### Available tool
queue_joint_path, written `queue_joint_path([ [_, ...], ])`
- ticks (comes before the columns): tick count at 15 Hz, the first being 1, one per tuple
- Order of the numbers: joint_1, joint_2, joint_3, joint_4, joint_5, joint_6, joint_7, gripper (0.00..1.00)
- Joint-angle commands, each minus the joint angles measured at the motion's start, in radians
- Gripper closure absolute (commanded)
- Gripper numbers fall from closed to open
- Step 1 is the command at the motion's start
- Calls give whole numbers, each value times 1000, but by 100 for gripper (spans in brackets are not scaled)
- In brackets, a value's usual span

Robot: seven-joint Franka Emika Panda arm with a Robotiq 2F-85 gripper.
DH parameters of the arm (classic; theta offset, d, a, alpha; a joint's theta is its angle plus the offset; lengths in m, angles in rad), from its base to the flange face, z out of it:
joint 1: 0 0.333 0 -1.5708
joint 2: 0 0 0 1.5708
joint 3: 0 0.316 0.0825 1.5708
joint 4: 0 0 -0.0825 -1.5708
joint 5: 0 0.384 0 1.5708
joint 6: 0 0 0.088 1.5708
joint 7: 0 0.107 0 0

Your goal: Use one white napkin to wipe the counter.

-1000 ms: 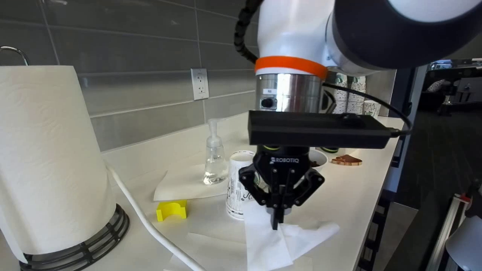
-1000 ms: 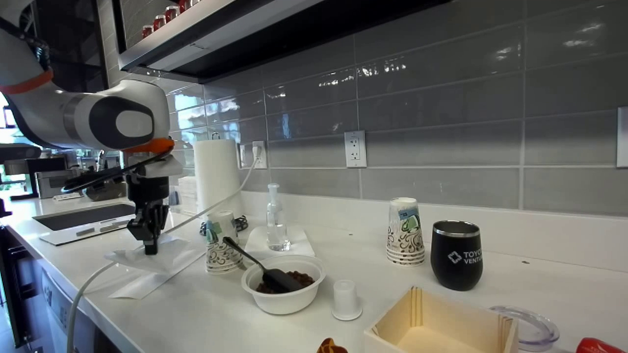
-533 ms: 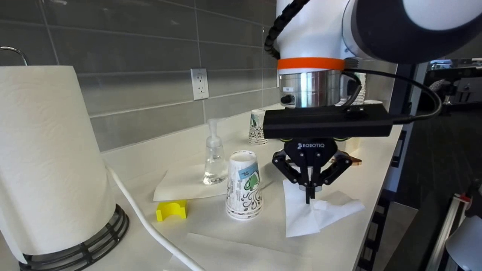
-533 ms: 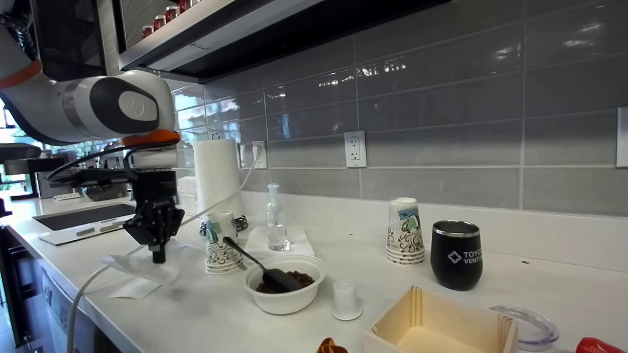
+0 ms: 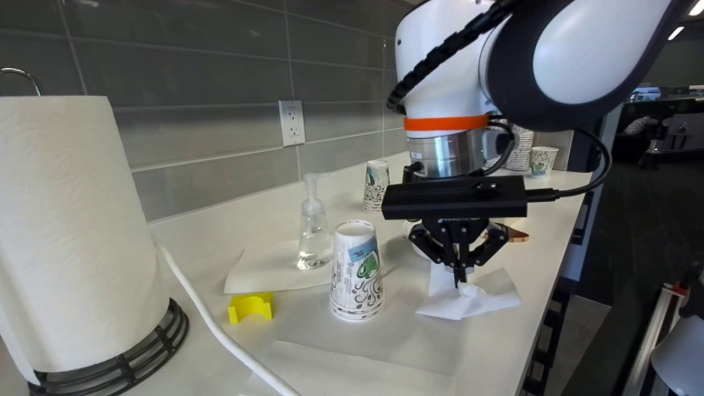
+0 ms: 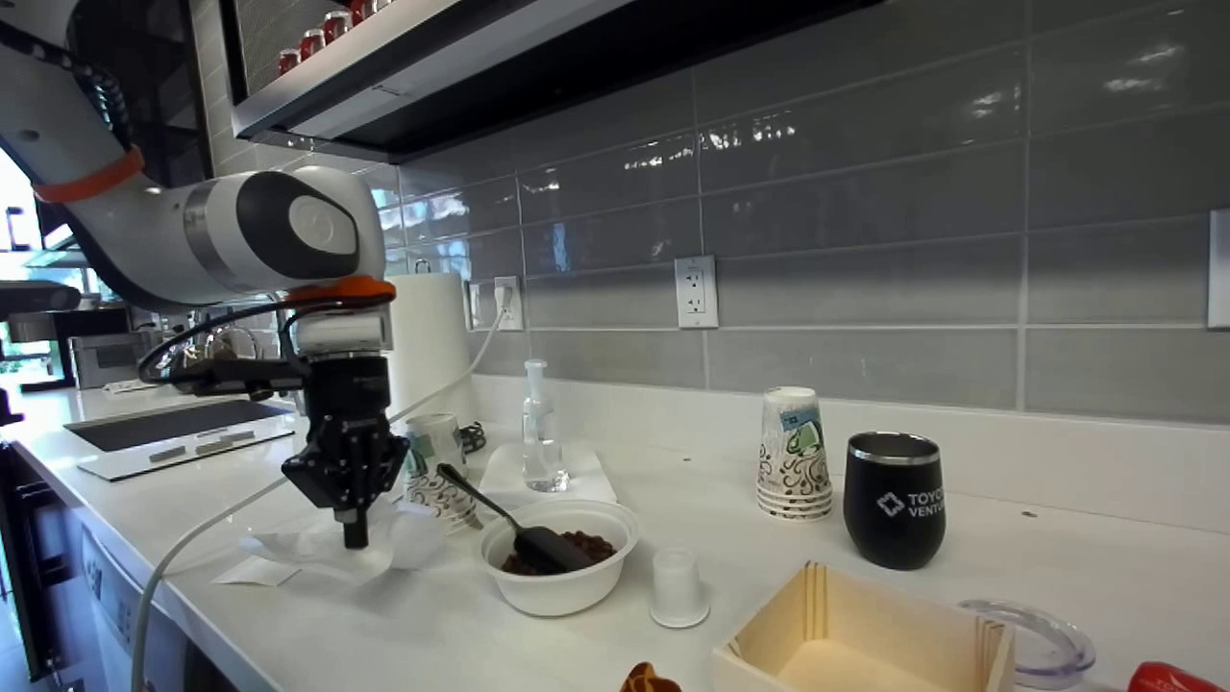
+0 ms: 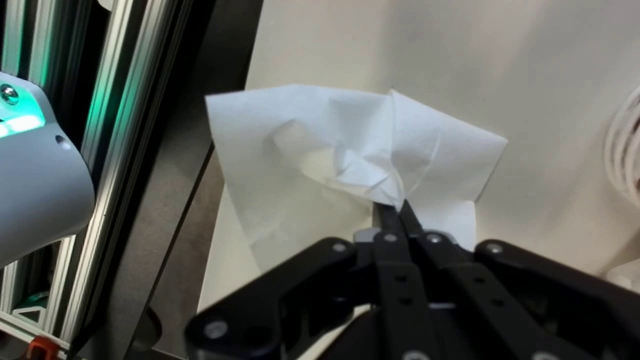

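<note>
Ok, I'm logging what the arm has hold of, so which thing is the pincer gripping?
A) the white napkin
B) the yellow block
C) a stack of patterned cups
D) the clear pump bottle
A, since in the wrist view the pincer is shut on a bunched fold of the white napkin.

The napkin (image 7: 345, 145) is in the gripper (image 7: 398, 210), near the front edge of the counter (image 6: 346, 625). In an exterior view, cups (image 6: 440, 479) stand right of and behind it, and a bottle (image 6: 541, 442) rests on a sheet (image 6: 591, 481) toward the back edge. Right of the cups is a bowl (image 6: 562, 596) with a utensil (image 6: 550, 551) in it. A tumbler (image 6: 894, 524) stands farther right, near the back edge, behind a box (image 6: 889, 625). A block (image 5: 250, 301) lies between the cups and the roll (image 5: 71, 231).
</note>
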Motion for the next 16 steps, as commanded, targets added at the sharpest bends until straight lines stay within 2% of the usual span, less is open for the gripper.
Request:
queue_joint_path([
  [1,-37,99,-2,0,-99,110,88,100],
  [7,-73,240,-37,-1,-292,331,249,100],
  [9,-63,281,-67,1,-319,402,274,100],
  [10,-85,288,-46,3,-310,427,271,100],
  [14,-59,329,-55,3,-198,561,161,100],
  [15,-50,342,-54,4,-145,590,112,100],
  [16,-4,358,-86,9,-76,606,48,100],
])
